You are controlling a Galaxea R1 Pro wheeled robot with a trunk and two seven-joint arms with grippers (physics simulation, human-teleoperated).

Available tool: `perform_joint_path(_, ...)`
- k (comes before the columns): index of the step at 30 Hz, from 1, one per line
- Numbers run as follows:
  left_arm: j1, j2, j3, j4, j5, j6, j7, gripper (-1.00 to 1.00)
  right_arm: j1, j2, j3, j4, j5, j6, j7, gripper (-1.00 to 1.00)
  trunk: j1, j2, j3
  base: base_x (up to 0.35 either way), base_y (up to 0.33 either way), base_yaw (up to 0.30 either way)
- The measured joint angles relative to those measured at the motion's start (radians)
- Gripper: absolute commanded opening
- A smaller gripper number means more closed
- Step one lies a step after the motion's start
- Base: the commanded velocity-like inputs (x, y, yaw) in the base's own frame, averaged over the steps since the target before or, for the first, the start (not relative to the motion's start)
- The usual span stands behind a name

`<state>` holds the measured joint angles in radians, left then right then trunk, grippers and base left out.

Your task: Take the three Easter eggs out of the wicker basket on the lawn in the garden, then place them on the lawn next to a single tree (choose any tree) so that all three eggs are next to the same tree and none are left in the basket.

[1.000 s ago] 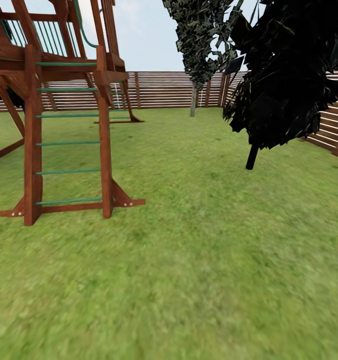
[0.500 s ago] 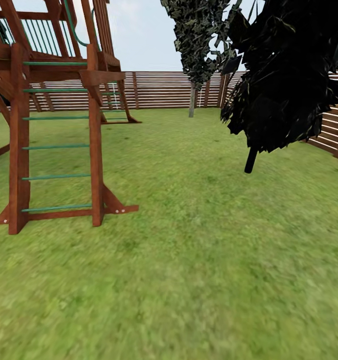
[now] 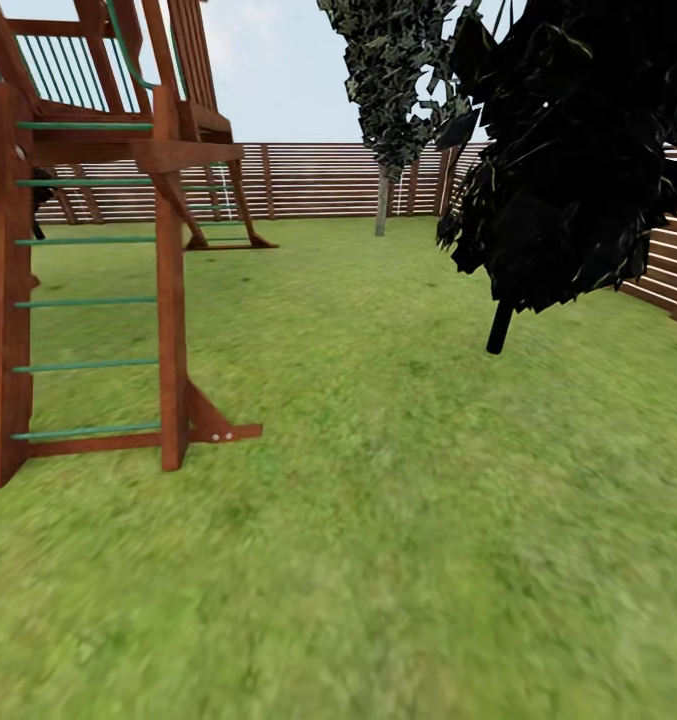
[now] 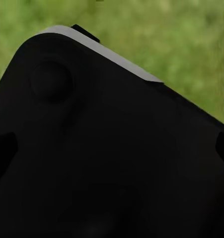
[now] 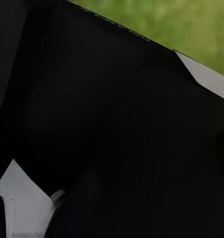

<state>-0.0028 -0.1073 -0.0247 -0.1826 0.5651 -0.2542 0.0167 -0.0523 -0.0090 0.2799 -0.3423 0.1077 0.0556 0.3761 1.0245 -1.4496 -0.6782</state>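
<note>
lawn (image 3: 398,520) ahead, play tower (image 3: 88,250) left, tree (image 3: 383,190) by fence (image 3: 308,180)

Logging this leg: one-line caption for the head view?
Lawn ahead, wooden play tower left, black-leaved tree right, pale-trunked tree by the fence.

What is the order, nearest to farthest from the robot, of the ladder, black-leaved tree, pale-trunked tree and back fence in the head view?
1. Ladder, at the left, its foot closest on the grass.
2. Black-leaved tree, at the right, mid-lawn.
3. Pale-trunked tree, centre, far across the lawn.
4. Back fence, just behind that tree.
</note>
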Motion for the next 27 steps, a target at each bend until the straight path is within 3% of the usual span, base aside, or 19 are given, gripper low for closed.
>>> perform_joint_path(12, 0.0, 0.0, 0.0, 0.0, 0.0, 0.0, 0.0, 1.0, 0.0, 0.0, 0.0, 0.0, 0.001, 0.0, 0.0, 1.0, 0.0, 0.0, 0.0, 0.309, -0.201, 0.004)
perform_joint_path(27, 0.0, 0.0, 0.0, 0.0, 0.0, 0.0, 0.0, 1.0, 0.0, 0.0, 0.0, 0.0, 0.002, 0.001, 0.0, 1.0, 0.0, 0.0, 0.0, 0.309, -0.201, 0.147)
